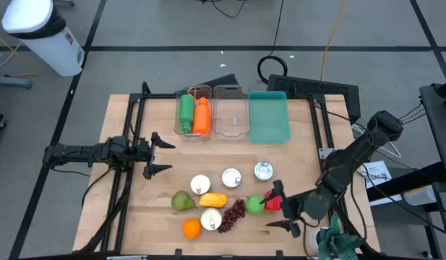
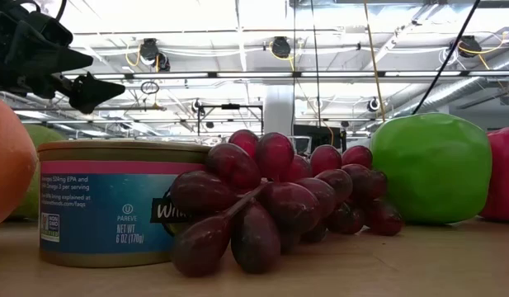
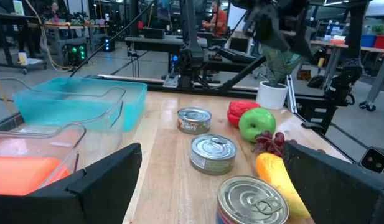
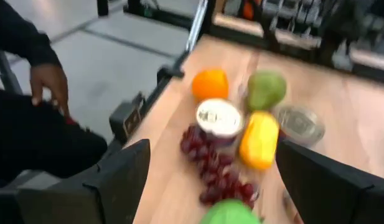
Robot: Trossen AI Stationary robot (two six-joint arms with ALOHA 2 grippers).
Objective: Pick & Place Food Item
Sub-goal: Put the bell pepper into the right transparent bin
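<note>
The blue-labelled can [image 2: 114,202] reads "PAREVE", "NET WT. 6 OZ (170g)", "524mg EPA and" and "per serving"; other print is illegible.

Bright overhead ceiling lights, soft shadows, right wrist view motion-blurred

Desk [image 3: 160,155]: three cans, centre [image 3: 194,119], [image 3: 213,153] and lower centre [image 3: 252,200]; green apple [image 3: 257,124] against red pepper [image 3: 239,111], right of centre; grapes [image 3: 269,142]; yellow pepper [image 3: 277,180]; teal bin [image 3: 86,102], upper left; clear bin [image 3: 36,149] holding orange item [image 3: 20,171], lower left.
</note>
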